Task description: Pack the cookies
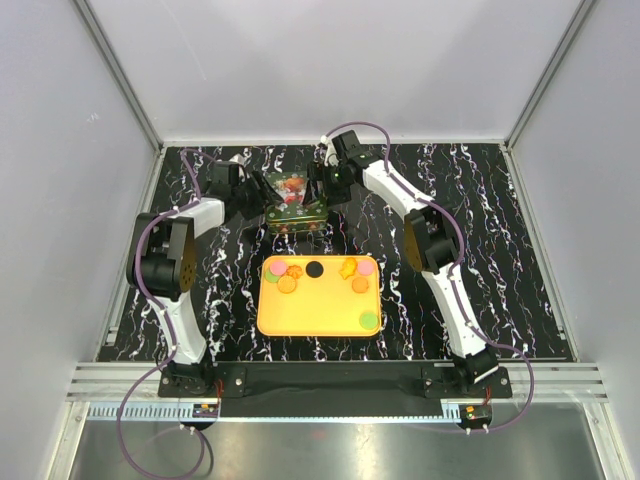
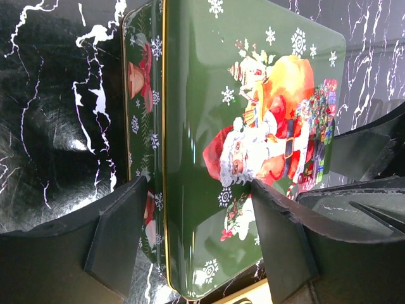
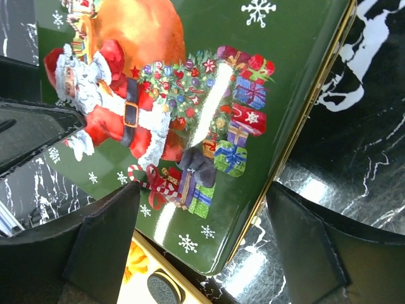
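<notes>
On the black, white-veined surface (image 1: 480, 250), nearest the arm bases, lies a yellow tray (image 1: 310, 315). The cookies (image 1: 314, 268) are on it, most of them along its 12 o'clock edge. A pink, a green and two orange ones cluster at the 11 o'clock corner. A black disc sits at 12 o'clock. A yellow shaped piece, a pink one and an orange one sit toward 1 o'clock. One green disc (image 1: 368, 320) lies alone at the 4 o'clock corner.

Beyond the tray, at its 12 o'clock, is a green Christmas tin (image 1: 293, 200) with a gold rim and a Santa picture on its lid. I cannot tell whether it rests on the surface or is raised.

The left gripper (image 1: 262, 195) is at the tin's 9 o'clock side. In the left wrist view its jaws stand wide, one finger outside the tin's side wall and the other over the lid, so they straddle the rim rather than pinch it.

The right gripper (image 1: 322, 190) is at the tin's 3 o'clock side. Its jaws are also wide in the right wrist view, one finger over the lid and the other outside the gold edge. Below the tin's corner, that view shows a bit of the tray with the black disc and a yellow piece.
</notes>
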Tool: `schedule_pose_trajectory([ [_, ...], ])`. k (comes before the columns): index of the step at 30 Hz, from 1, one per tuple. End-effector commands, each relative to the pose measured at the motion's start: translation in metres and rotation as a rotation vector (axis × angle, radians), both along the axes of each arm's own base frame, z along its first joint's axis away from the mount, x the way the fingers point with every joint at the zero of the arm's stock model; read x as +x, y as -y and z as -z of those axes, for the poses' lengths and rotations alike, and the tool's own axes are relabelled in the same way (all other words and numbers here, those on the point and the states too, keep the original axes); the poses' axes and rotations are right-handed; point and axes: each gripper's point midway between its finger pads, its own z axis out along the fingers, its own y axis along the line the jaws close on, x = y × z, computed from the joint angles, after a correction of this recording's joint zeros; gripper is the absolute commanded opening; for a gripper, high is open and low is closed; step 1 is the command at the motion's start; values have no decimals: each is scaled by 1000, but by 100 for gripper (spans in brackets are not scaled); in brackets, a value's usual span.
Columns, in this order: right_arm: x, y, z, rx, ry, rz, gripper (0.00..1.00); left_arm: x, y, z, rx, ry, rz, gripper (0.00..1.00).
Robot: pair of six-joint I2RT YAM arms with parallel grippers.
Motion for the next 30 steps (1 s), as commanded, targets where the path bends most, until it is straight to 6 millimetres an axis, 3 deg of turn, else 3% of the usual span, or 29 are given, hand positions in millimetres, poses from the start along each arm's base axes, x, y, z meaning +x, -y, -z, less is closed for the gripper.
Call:
schedule_pose_trajectory([
  [1,-21,-28,-6,21,-9,-69,87,-13,29,-3,-59,-22,54,63],
  [12,-24,-19,7,-40,-33,-56,86,-28,28,27,-79,-128,17,37],
  [16,-27,-20,9,-57,-28,-60,86,-37,27,40,-85,-171,9,19],
  [22,-30,-27,8,-76,-10,-73,87,-49,31,59,-82,-225,13,1],
  [30,-27,-23,14,-123,6,-58,76,-66,56,70,-79,-257,60,0],
])
